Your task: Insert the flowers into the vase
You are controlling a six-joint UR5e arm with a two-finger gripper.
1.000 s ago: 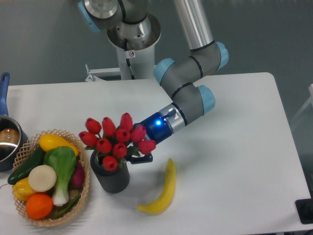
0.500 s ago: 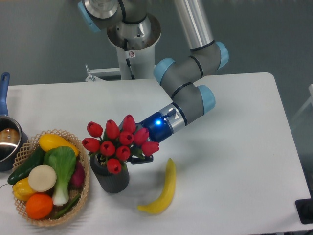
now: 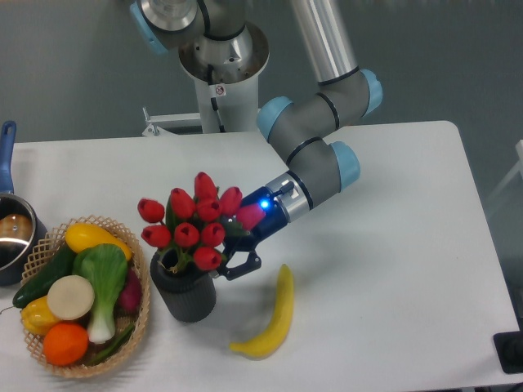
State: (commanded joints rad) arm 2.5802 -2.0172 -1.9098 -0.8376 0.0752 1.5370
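The flowers (image 3: 194, 222), a bunch of red closed tulips with dark green leaves, stand nearly upright with their stems down in the vase (image 3: 186, 296). The vase is a short dark grey ribbed cylinder left of the table's middle. My gripper (image 3: 230, 251) is just right of the bunch, at stem height above the vase rim. Its lower finger (image 3: 243, 265) is spread away from the stems and the jaws look open. The upper finger is hidden behind the tulip heads.
A yellow banana (image 3: 274, 314) lies right of the vase. A woven basket (image 3: 140, 287) with vegetables and fruit touches the vase's left side. A pot (image 3: 11, 233) with a blue handle sits at the left edge. The arm's base (image 3: 222, 61) stands at the back.
The flowers have swung from leaning right to nearly upright and sit deeper in the vase. The gripper's lower finger has spread outward, letting go of the stems.
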